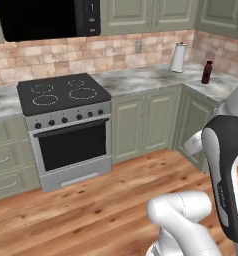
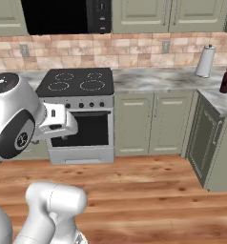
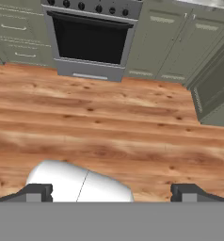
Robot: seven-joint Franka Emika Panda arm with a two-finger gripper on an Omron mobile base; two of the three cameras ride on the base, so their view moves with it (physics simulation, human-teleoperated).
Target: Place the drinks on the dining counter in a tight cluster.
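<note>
Gripper at frame bottom, jaws wide, empty, over wood floor. Oven upper left. Maroon bottle upper right on counter, near paper towel roll.

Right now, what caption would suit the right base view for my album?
Robot arm facing a stove, with a dark maroon bottle beside a paper towel roll on the corner counter.

The floor is warm, knotty wood planking with a soft sheen. The counter looks like grey-veined marble, the backsplash rough tan brick. The stove has brushed-metal sides and a glossy black cooktop. The maroon bottle appears smooth, the cabinets matt green.
</note>
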